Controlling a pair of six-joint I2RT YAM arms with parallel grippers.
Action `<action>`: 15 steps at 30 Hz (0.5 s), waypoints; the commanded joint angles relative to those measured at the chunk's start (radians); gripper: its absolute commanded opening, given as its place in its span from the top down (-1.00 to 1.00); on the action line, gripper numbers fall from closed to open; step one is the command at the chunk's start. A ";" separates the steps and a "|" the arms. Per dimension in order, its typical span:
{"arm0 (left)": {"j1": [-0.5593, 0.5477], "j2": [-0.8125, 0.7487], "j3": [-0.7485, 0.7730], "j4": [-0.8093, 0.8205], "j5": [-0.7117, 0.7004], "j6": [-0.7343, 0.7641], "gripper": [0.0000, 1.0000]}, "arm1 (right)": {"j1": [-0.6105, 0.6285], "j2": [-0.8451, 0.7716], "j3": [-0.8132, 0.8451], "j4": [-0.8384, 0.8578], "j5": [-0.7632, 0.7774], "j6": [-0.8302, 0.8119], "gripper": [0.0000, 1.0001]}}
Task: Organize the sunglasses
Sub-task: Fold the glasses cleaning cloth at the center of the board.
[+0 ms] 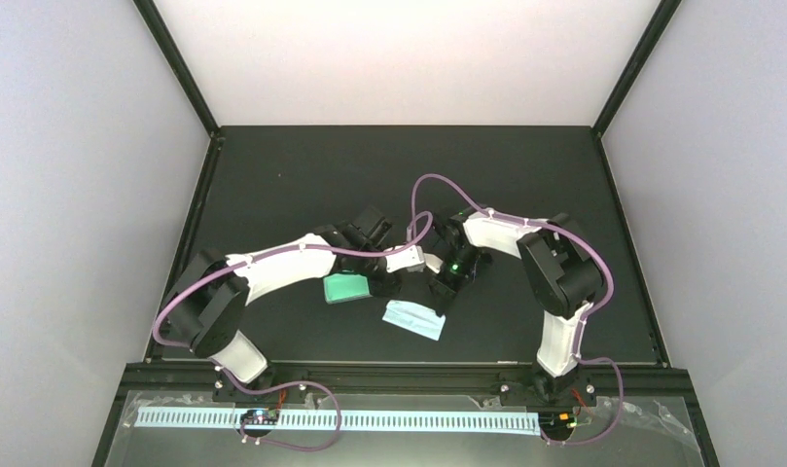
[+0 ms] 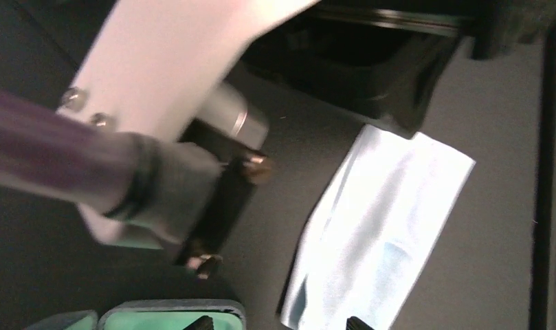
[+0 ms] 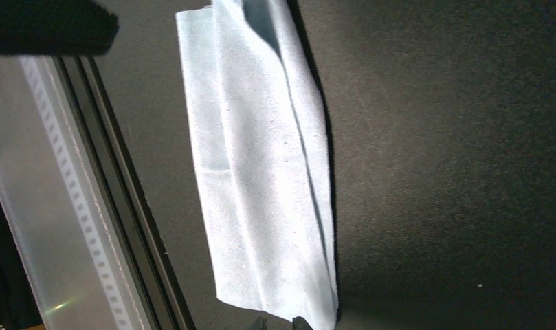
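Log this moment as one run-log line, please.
sunglasses: not in view | cloth: folded | green case: left of cloth | left end effector: open | right end effector: state unclear

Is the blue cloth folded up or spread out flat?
Folded. The light blue cloth lies doubled over on the table: the right wrist view shows one layer over another, with a crease along its length.

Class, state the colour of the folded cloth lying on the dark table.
The cloth is pale light blue, clearest in the right wrist view.
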 commanded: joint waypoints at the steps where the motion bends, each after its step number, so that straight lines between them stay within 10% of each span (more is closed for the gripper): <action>1: 0.005 -0.058 -0.025 -0.036 0.141 0.110 -0.05 | -0.002 -0.060 -0.027 0.027 -0.063 -0.019 0.77; 15: -0.076 -0.009 -0.056 -0.134 0.152 0.297 -0.23 | 0.015 0.014 -0.008 0.023 -0.123 -0.038 0.76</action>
